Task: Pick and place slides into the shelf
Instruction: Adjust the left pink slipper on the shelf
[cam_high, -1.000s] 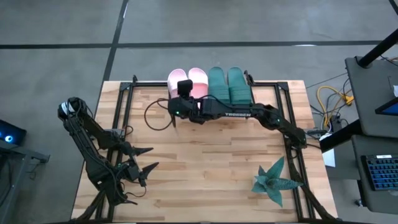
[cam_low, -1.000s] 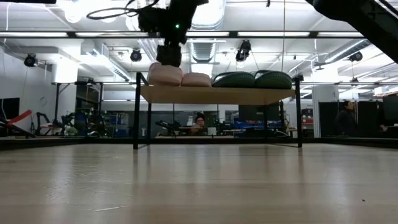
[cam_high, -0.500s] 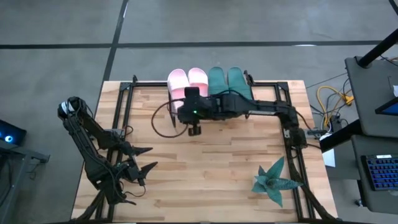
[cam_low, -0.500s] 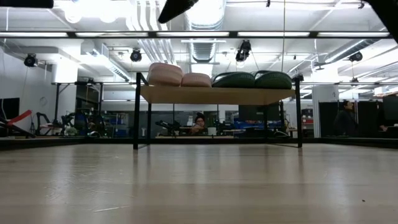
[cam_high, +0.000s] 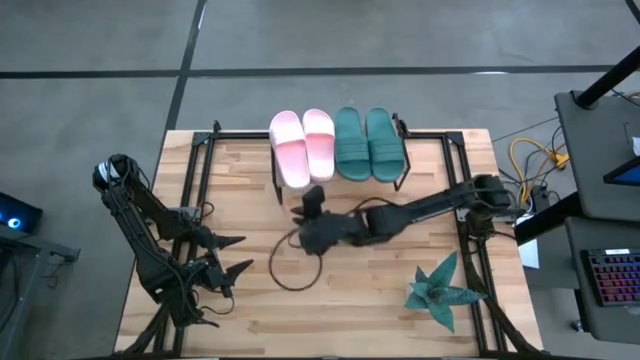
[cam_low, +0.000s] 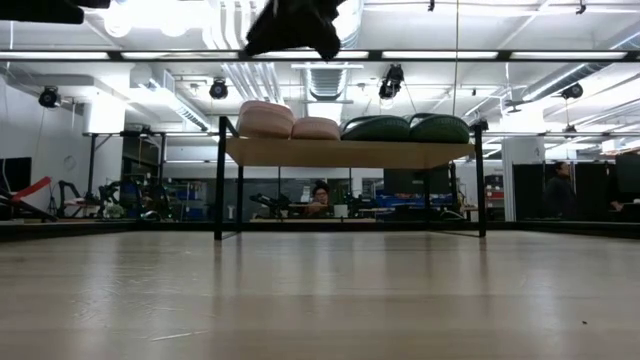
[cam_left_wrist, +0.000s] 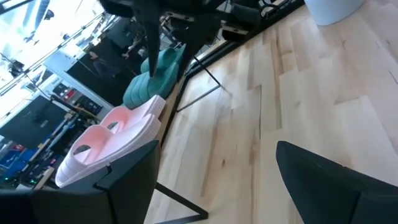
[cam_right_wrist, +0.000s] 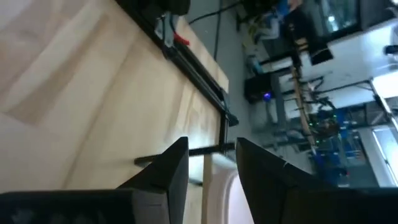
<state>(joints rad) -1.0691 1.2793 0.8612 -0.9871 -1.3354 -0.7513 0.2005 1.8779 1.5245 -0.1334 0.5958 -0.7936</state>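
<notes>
Two pink slides (cam_high: 303, 147) and two teal slides (cam_high: 368, 143) lie side by side, soles down, on the board of the shelf (cam_low: 350, 152) at the table's far edge. The left pink slide sticks out over the shelf's near edge. My right gripper (cam_high: 309, 199) hangs above the table just near of the pink slides and points toward them. Its fingers (cam_right_wrist: 175, 163) stand a little apart, open, with nothing between them. My left gripper (cam_high: 238, 254) waits open at the near left, with the pink slides (cam_left_wrist: 112, 143) far ahead of it.
A spiky teal plant (cam_high: 440, 290) lies at the near right. A loop of black cable (cam_high: 290, 262) hangs below my right arm over the table's middle. Black frame rails (cam_high: 200, 170) run along the table's sides. The bare wood between the shelf and the near edge is open room.
My right gripper has drawn back from above the left pink slide on the shelf toward the table's near edge, and the arm has swung round with it. All the slides have stayed on the shelf.
</notes>
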